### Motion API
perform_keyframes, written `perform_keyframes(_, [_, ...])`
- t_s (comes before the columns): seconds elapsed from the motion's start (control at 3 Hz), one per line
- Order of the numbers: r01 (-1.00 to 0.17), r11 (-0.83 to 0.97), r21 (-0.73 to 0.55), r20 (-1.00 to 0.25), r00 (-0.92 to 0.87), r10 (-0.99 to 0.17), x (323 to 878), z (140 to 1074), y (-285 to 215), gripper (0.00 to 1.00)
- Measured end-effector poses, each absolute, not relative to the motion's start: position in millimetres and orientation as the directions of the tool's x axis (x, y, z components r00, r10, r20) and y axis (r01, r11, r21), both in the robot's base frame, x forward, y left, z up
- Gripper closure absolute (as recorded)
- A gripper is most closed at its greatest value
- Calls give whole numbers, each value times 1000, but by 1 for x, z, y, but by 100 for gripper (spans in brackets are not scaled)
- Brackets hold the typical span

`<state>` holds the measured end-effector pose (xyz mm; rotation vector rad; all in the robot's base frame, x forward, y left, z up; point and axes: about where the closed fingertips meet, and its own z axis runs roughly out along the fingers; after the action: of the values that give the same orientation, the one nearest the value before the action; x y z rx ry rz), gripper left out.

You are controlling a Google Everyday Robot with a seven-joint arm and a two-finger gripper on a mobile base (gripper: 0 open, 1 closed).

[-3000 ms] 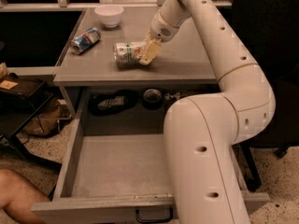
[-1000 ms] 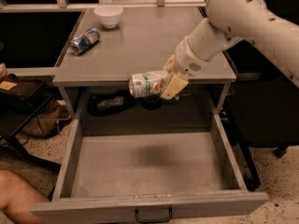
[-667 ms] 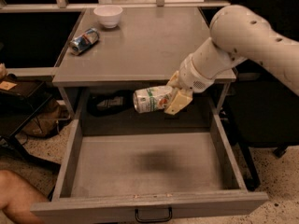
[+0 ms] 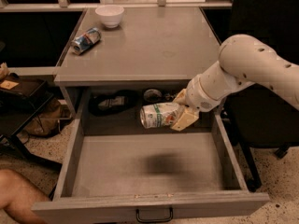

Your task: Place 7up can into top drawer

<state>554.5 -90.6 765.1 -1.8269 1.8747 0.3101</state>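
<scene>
The 7up can (image 4: 159, 115) is off the tabletop (image 4: 149, 50) and hangs in the air over the rear part of the open top drawer (image 4: 107, 169). It lies on its side, clear of the drawer floor. The lift and the carry look done. What is left, as I judge it, is to lower the can, let it go inside and draw the arm clear. The gripper (image 4: 181, 110) is at the can's right end, with its fingers (image 4: 186, 119) clamped on the can. The arm (image 4: 243, 69) reaches in from the right, its wrist dipped just below the tabletop's front edge. A blue and silver can (image 4: 85, 40) and a white bowl (image 4: 110, 15) sit on the tabletop, well apart from the gripper
</scene>
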Motion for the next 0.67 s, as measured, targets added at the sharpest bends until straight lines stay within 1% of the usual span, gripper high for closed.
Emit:
perform_keyframes(0.33, [-987, 83, -140, -502, -1, -865, 546, 741, -95, 100])
perform_keyframes(0.67, [-992, 114, -56, -508, -70, -859, 525, 688, -106, 100])
